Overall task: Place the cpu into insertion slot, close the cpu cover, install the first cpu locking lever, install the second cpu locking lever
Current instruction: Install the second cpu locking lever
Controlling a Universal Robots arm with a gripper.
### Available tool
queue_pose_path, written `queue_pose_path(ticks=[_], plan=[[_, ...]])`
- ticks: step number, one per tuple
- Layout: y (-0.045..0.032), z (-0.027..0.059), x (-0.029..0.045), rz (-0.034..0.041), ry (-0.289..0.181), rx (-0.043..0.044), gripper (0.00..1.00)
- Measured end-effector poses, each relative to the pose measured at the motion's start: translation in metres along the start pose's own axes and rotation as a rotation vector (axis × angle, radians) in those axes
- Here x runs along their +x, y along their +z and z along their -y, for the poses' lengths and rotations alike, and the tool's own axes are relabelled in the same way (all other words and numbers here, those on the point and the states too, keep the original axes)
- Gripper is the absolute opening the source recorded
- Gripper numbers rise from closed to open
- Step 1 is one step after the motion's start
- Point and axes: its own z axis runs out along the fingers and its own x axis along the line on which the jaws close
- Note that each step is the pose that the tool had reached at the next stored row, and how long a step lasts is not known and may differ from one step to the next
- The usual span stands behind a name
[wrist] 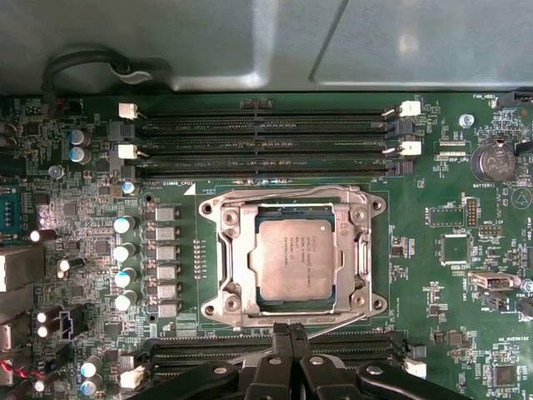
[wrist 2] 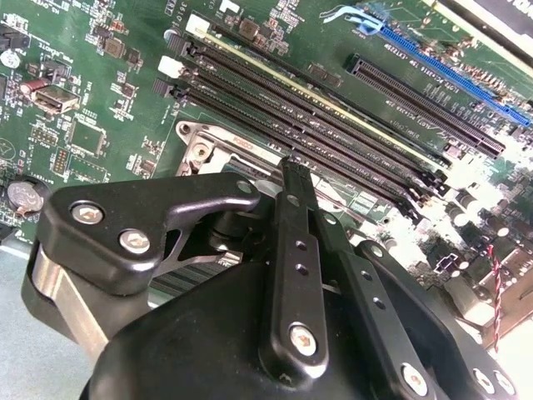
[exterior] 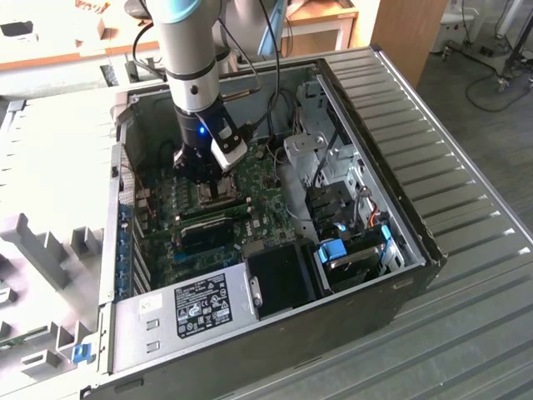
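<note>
**Chip seated, cover down, gripper low at the socket edge**

Workshop benches and a ribbed metal table (exterior: 466,158) frame an opened computer case (exterior: 275,233), lying flat so the arm can come straight down. In the exterior view the gripper (exterior: 202,173) hangs low over the board, partly hiding the socket beneath it.

Second wrist view now: black fingers (wrist 2: 293,208) drawn together, nothing visible between them, tip right at the socket's metal edge; whether it touches a lever I can't tell.

First wrist view: the cpu (wrist: 293,260) sits square in the insertion slot (wrist: 293,258), the cpu cover (wrist: 225,250) looks folded flat around it. Levers are hard to make out.
</note>
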Motion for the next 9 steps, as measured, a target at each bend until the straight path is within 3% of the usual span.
queue_pose_path(ticks=[9], plan=[[0.0005, 0.0, 0.0, 0.0001, 0.0, -0.0002, 0.11]])
